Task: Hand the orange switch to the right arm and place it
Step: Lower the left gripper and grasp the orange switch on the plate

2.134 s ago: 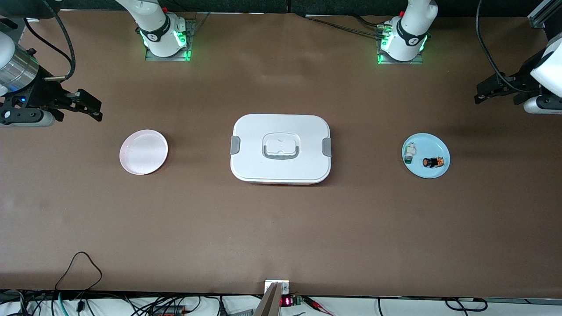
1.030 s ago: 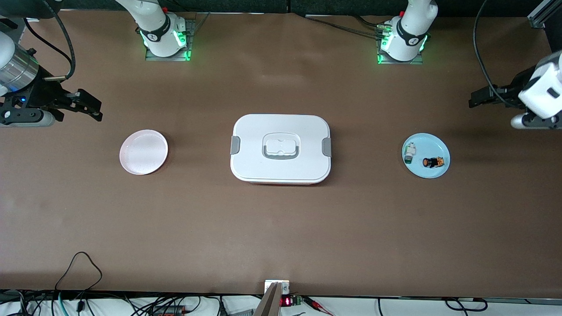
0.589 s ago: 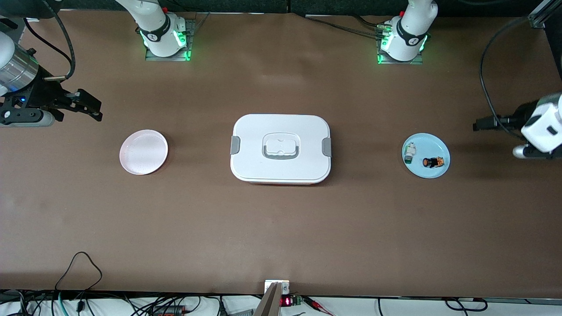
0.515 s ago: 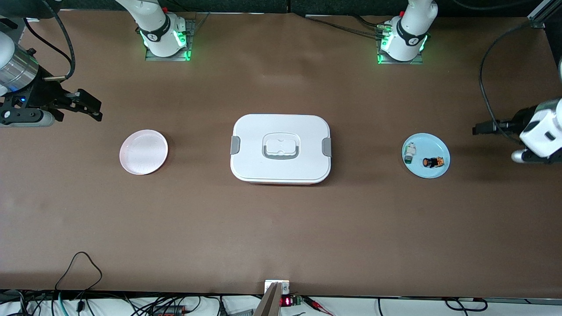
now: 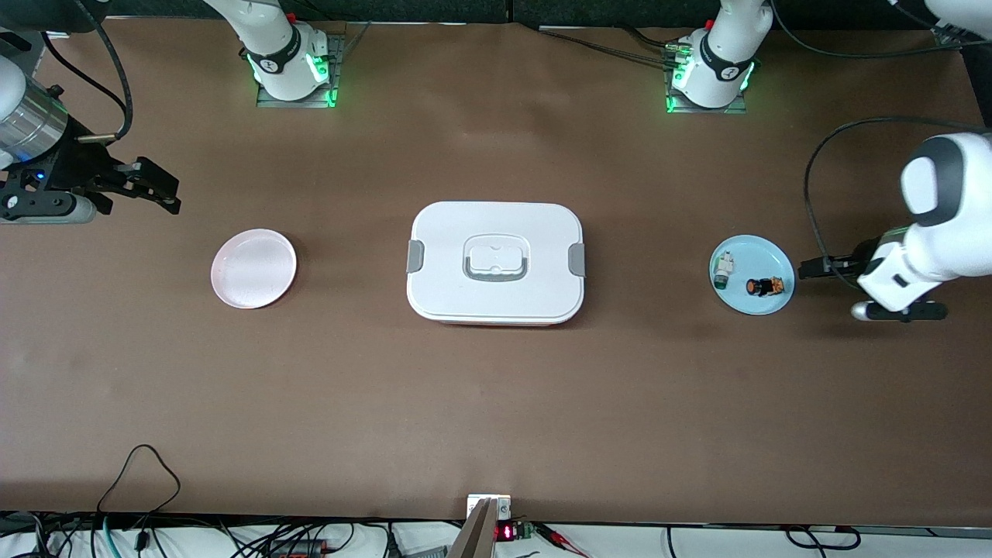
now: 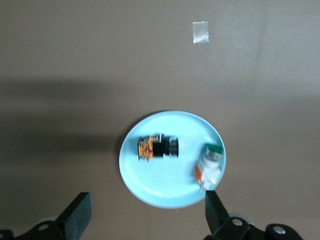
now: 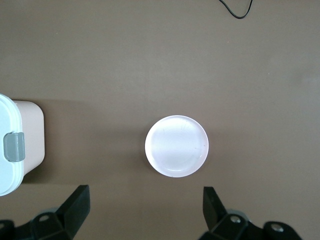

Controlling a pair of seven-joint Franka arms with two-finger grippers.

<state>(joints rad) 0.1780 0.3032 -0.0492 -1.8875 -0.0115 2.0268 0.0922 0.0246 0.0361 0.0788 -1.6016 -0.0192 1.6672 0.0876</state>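
1. Front view, starting at the right arm's end of the table: the right gripper (image 5: pixel 151 190), a black two-finger pincer on a white arm with a silver wrist ring, waits with its fingers apart, empty, over bare brown tabletop (image 5: pixel 496 403) beside the round pale pink plate (image 5: pixel 253 268). That empty plate looks like the drop-off spot, and the right wrist view has it framed between the open fingers.
2. At mid-table the white rectangular lidded box with grey latches (image 5: pixel 496 262) stands shut.
3. Toward the left arm's end, the round light blue plate (image 5: pixel 752 274) carries the orange switch (image 5: pixel 762 287), a tiny black push-button with orange cap lying on its side, with a small white-and-green part (image 5: pixel 723 270) near it.
4. The left gripper (image 5: pixel 814 267) hovers beside that blue plate, fingers spread wide and holding nothing, probably lining up to pick the switch.
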